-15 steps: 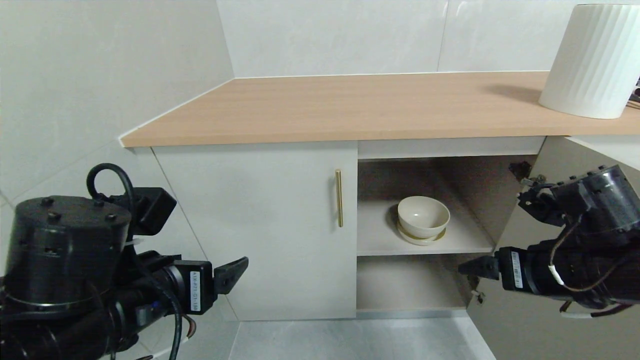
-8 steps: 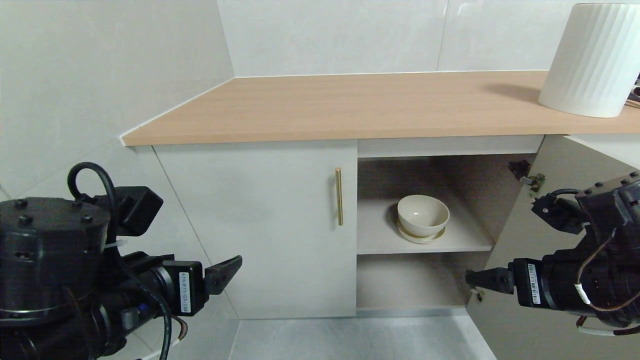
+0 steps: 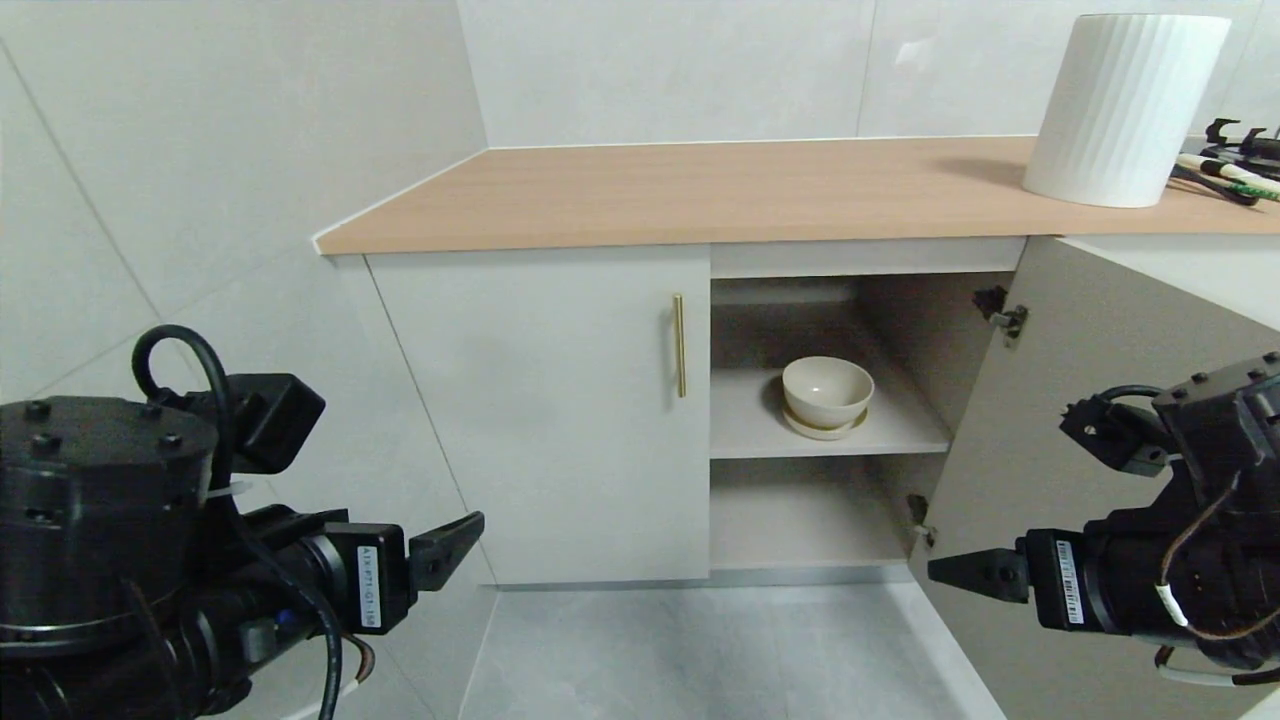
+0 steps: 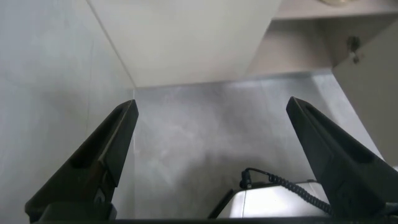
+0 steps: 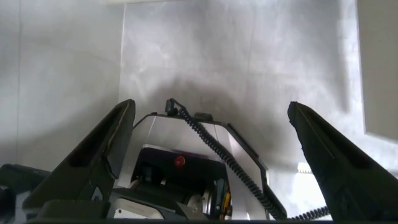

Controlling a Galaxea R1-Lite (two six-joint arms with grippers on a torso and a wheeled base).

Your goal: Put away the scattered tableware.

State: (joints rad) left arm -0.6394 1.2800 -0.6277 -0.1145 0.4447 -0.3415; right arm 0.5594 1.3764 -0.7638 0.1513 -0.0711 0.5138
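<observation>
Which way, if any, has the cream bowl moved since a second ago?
No. The cream ceramic bowl keeps its spot on the saucer, on the cupboard shelf beside the brass door handle; the whole head view shifted, so the camera moved.

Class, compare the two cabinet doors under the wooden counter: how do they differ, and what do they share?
The left door is shut; the right door stands swung open. The left door shows its front with a gold handle; the right door shows its inner face with hinges. Both are plain flat panels.
</observation>
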